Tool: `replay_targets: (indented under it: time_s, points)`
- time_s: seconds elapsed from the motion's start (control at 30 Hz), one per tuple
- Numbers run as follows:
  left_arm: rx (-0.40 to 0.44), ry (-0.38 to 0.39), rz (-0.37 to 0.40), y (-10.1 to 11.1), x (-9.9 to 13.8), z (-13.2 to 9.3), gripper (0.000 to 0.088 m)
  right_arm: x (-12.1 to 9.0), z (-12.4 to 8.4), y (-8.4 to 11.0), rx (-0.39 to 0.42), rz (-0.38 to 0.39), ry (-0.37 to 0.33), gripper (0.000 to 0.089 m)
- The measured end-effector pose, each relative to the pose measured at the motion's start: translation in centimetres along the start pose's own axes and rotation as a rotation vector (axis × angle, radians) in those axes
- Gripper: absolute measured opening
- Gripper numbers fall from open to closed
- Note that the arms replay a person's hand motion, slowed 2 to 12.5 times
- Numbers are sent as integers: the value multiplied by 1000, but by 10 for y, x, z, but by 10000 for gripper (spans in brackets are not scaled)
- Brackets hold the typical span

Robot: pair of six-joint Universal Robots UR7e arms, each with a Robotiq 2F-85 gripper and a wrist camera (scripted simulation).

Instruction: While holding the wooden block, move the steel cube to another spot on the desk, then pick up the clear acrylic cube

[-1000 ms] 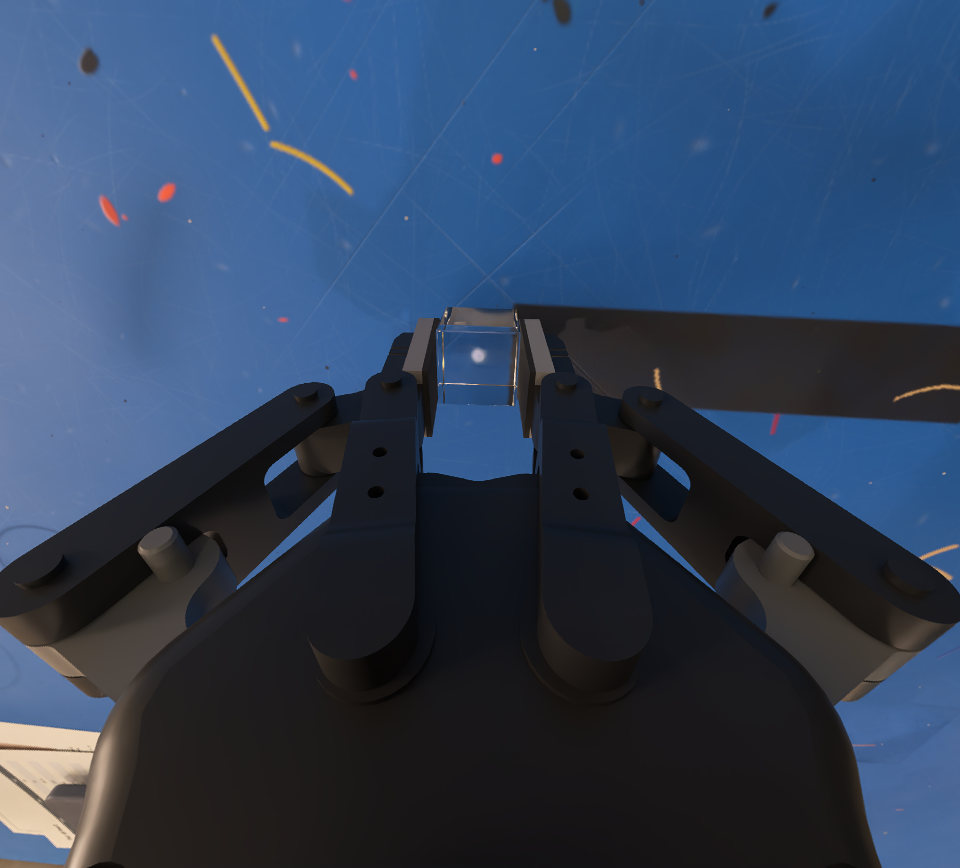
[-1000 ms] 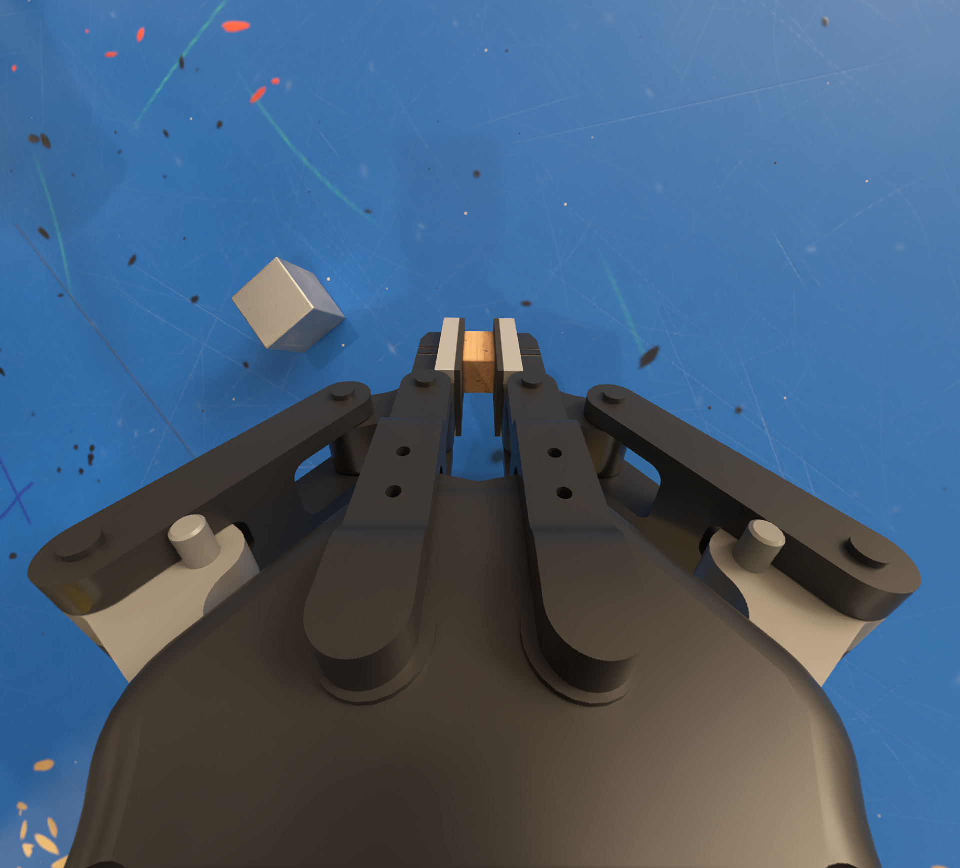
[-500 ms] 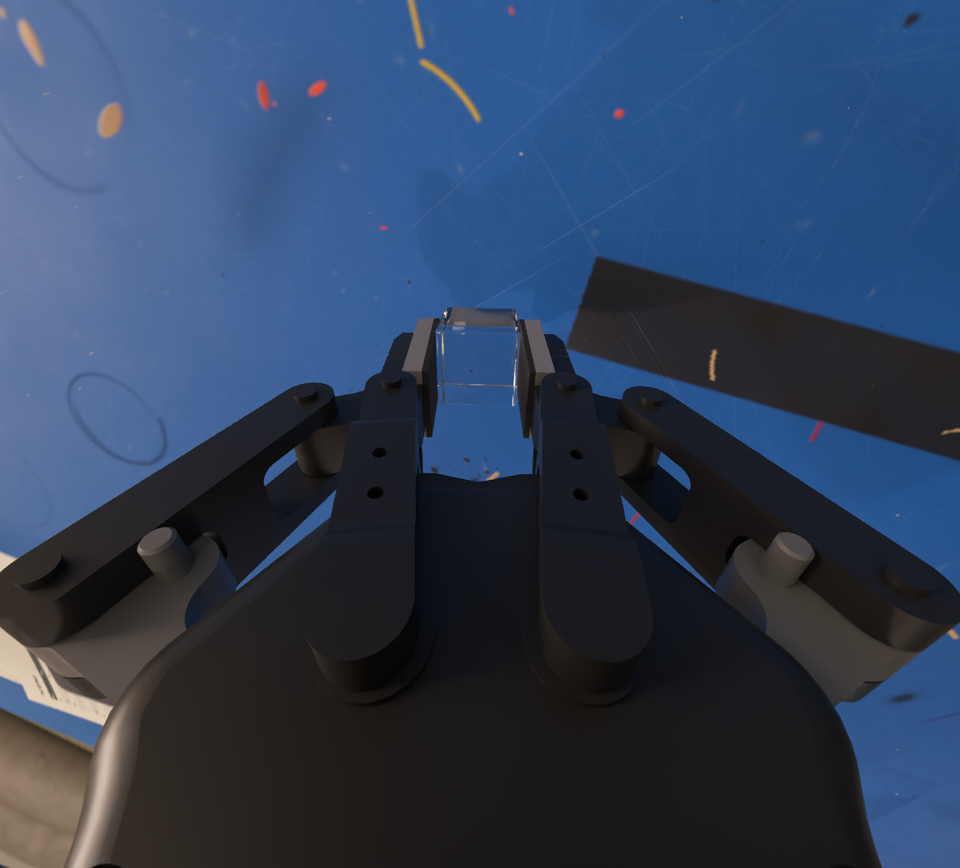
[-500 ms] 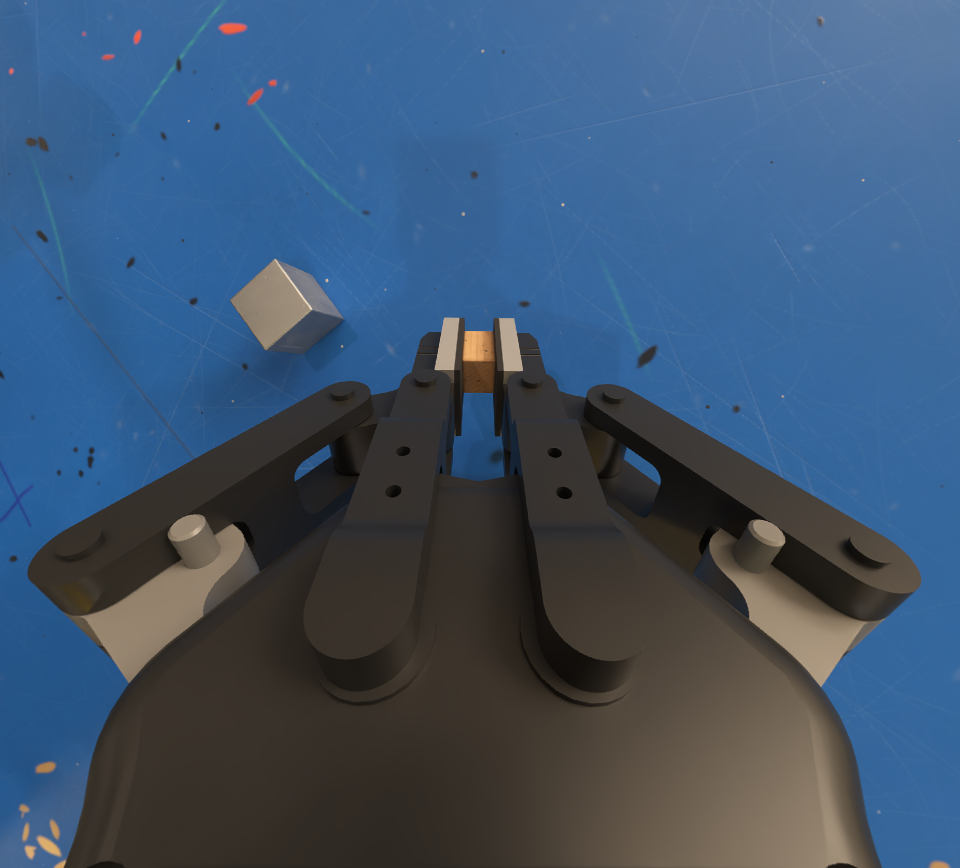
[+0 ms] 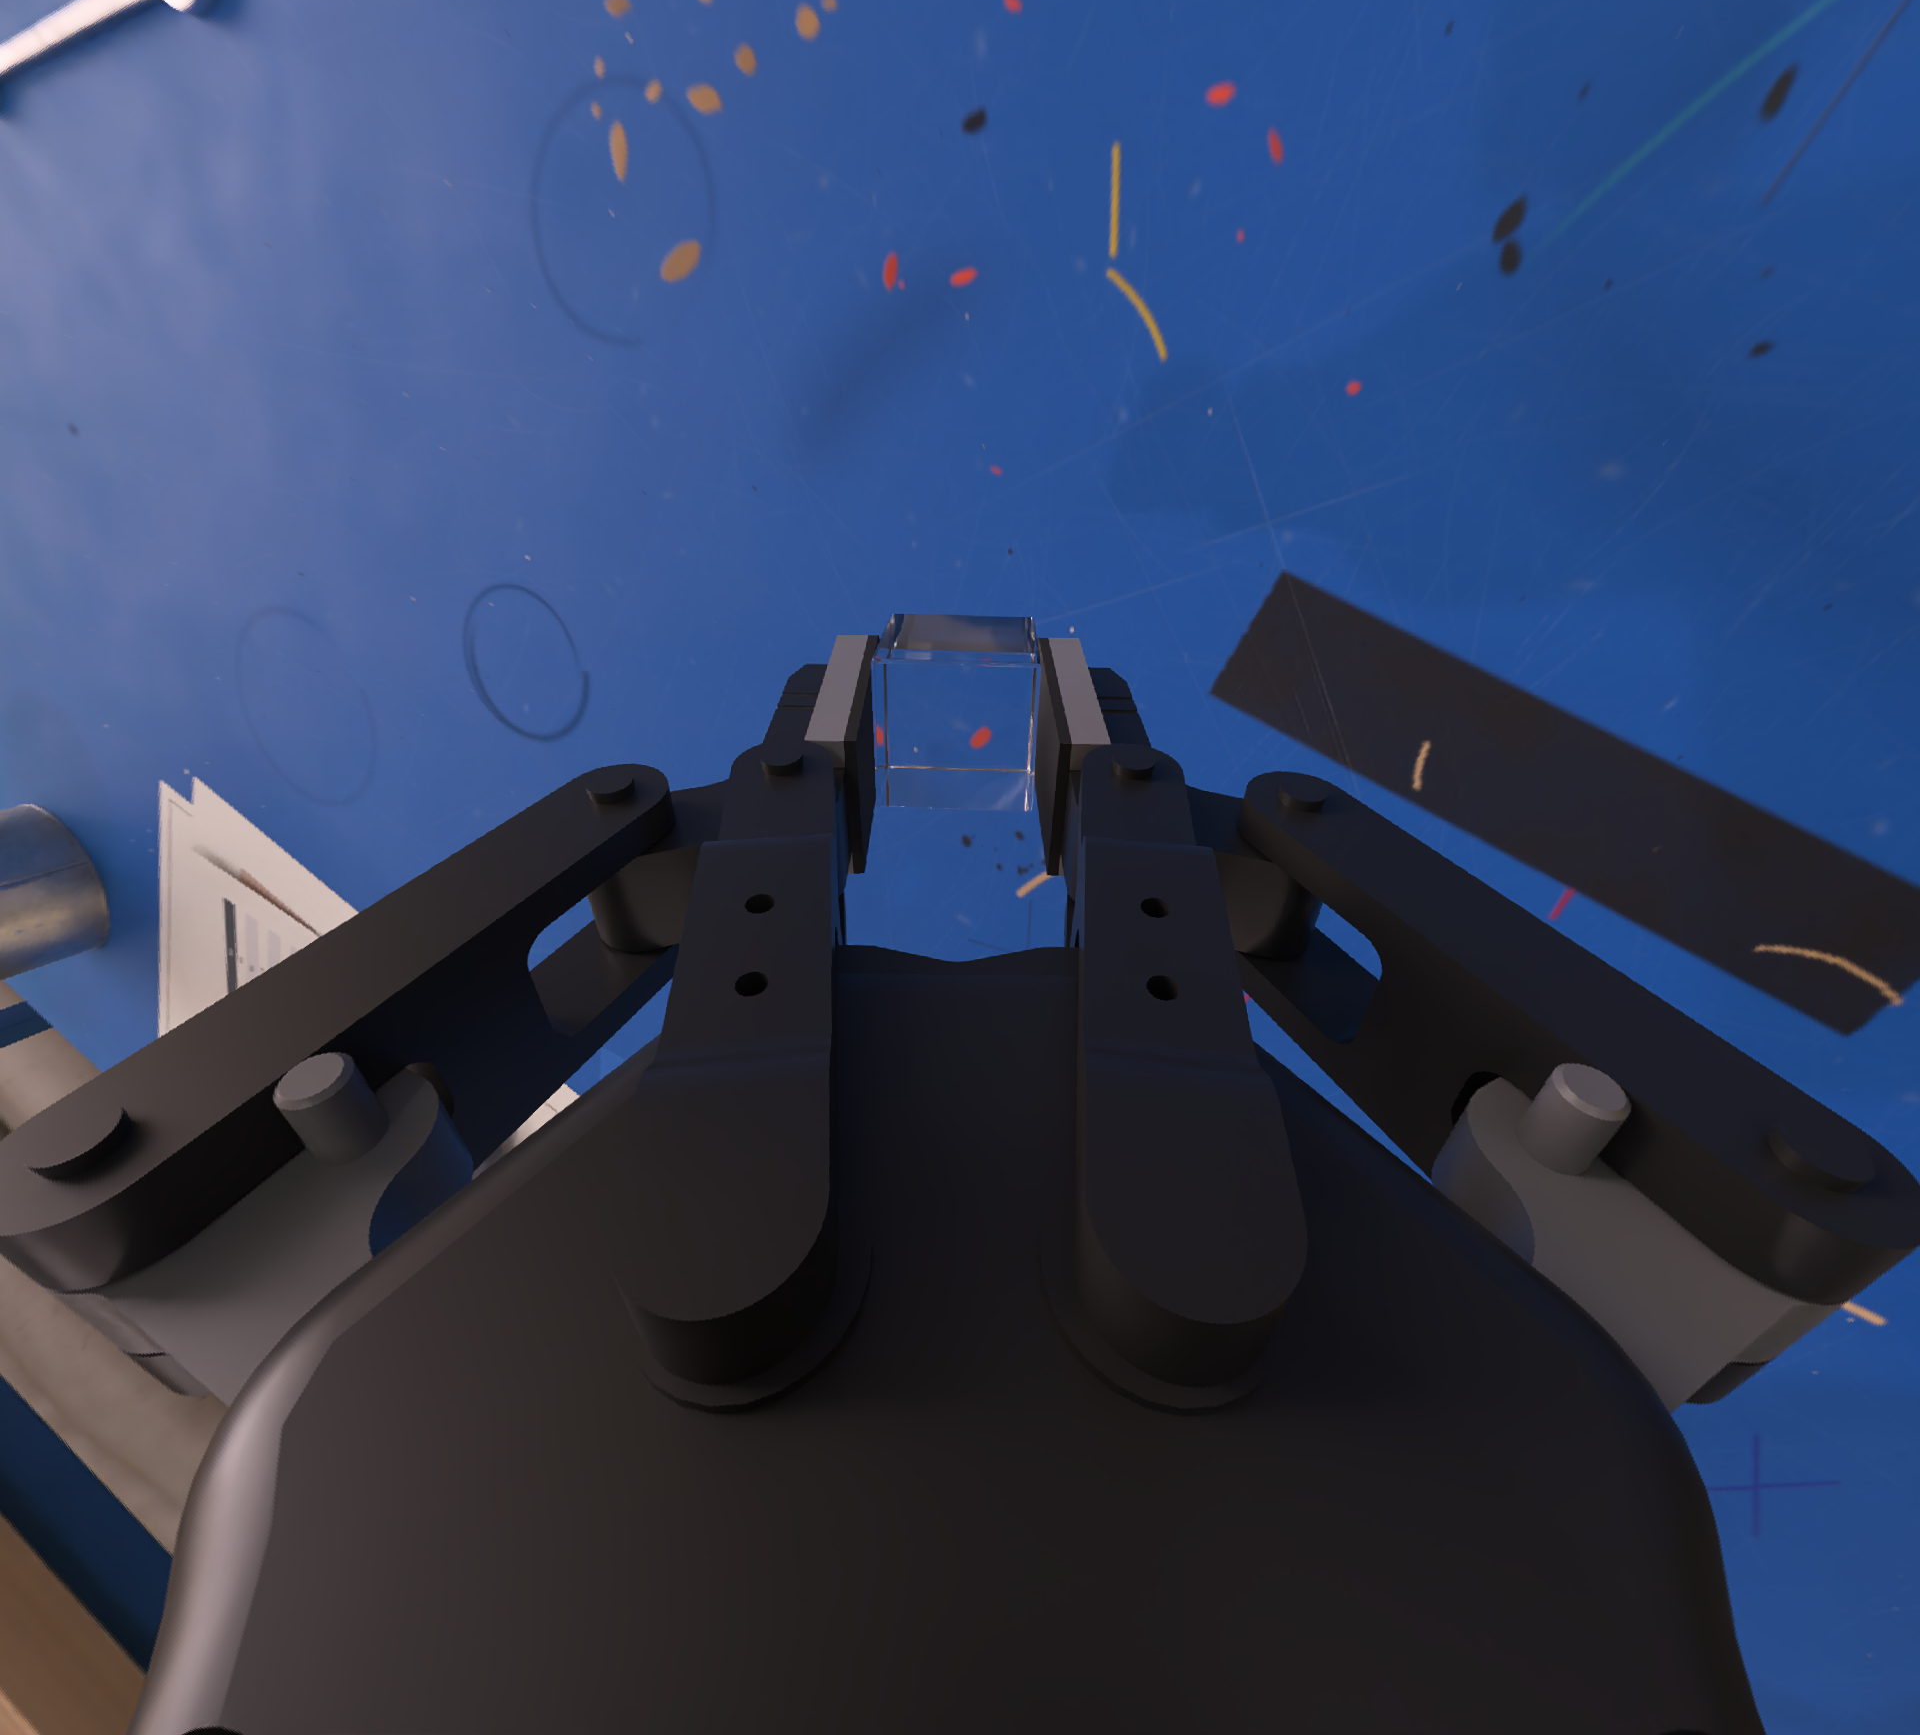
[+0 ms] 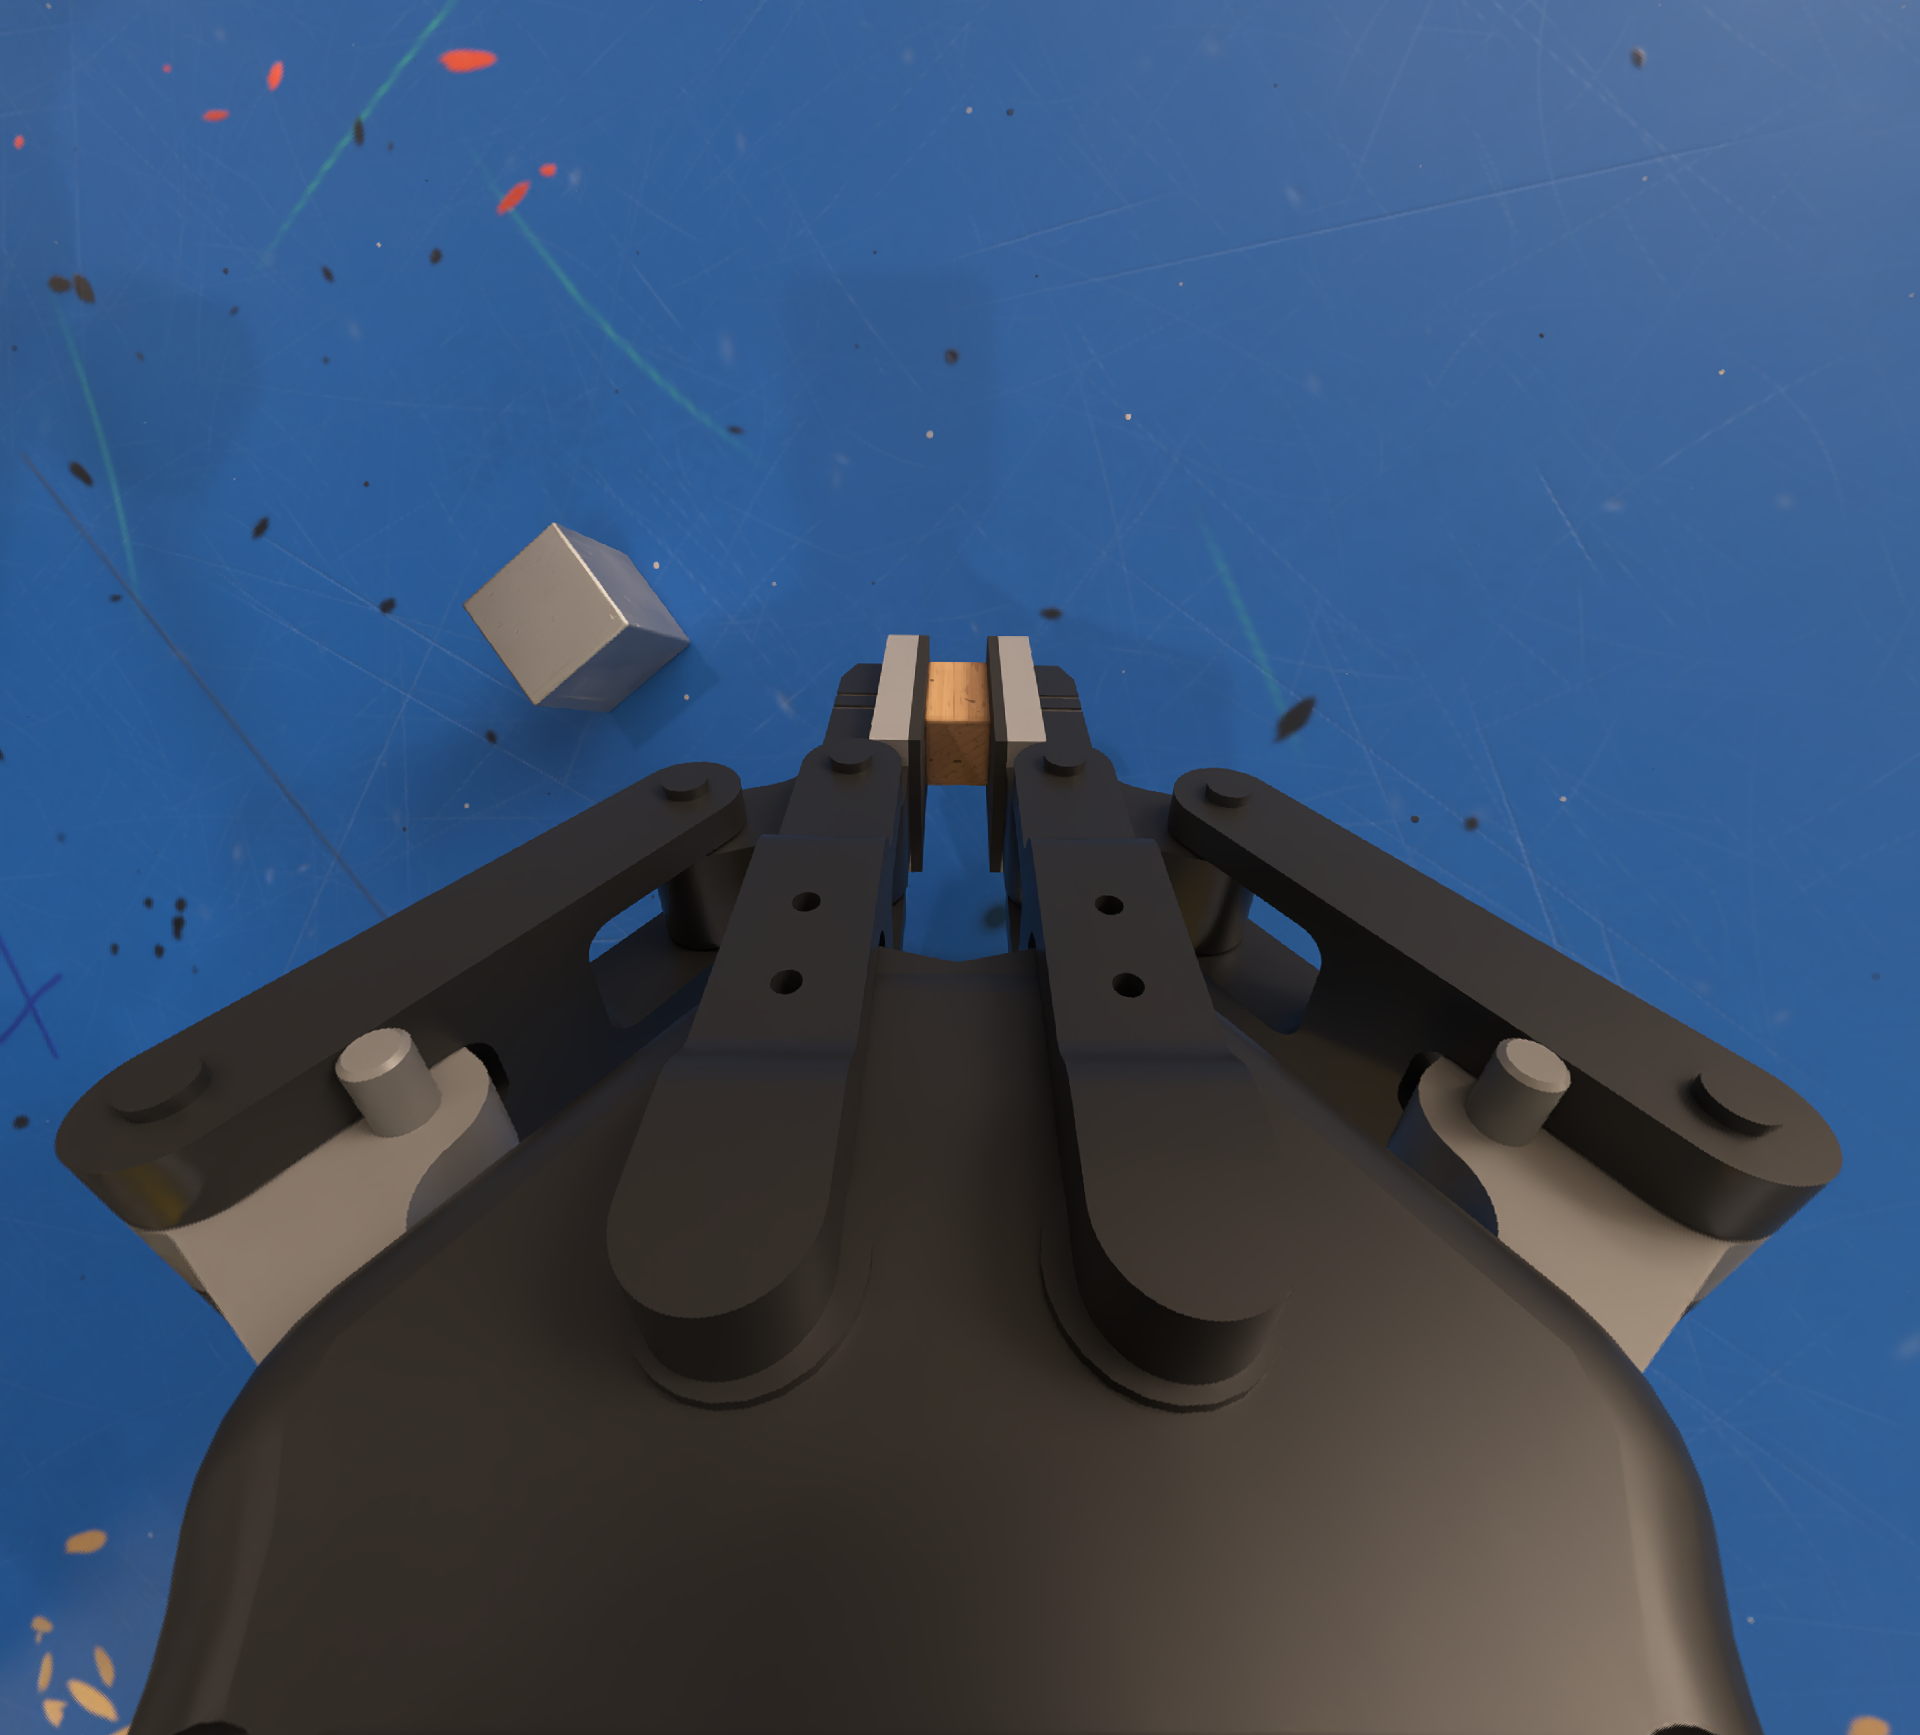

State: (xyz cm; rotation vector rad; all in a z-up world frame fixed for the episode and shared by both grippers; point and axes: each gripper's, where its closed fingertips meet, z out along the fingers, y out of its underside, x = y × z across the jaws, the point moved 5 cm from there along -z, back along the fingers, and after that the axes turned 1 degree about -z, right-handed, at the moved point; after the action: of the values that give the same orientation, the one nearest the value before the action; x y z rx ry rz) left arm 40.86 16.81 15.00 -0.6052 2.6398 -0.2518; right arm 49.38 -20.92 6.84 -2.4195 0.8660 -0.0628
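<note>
My left gripper (image 5: 957,709) is shut on the clear acrylic cube (image 5: 957,698) and holds it well above the blue desk (image 5: 1351,490). My right gripper (image 6: 957,709) is shut on the small wooden block (image 6: 956,717) and holds it above the desk (image 6: 1351,335). The steel cube (image 6: 575,617) rests on the desk, to the left of the right gripper's fingers and apart from them.
In the left wrist view a black strip (image 5: 1579,802) lies flat on the desk at the right. A silver wrench (image 5: 99,2) lies at the far upper left. A white paper (image 5: 234,906), a metal cylinder (image 5: 47,885) and a pale frame sit at the left edge.
The left gripper has risen and turned with the acrylic cube: the desk marks and black strip have shifted, and the wrench has come into view. The right gripper has stayed still.
</note>
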Motion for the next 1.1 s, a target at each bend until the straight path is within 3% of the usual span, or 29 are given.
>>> replay_targets:
  time_s: [0.27,0.53,0.77,1.1]
  points:
    - [106,-26,-7,-39,6,-32,261,0,0,-1,-1,-7,3,97]
    - [190,13,32,-95,28,-41,261,-1,0,-1,5,-17,3,97]
    - [236,92,100,-151,60,-30,261,0,0,0,5,-22,7,97]
    - [191,130,219,-207,90,8,261,0,-1,1,9,-31,10,97]
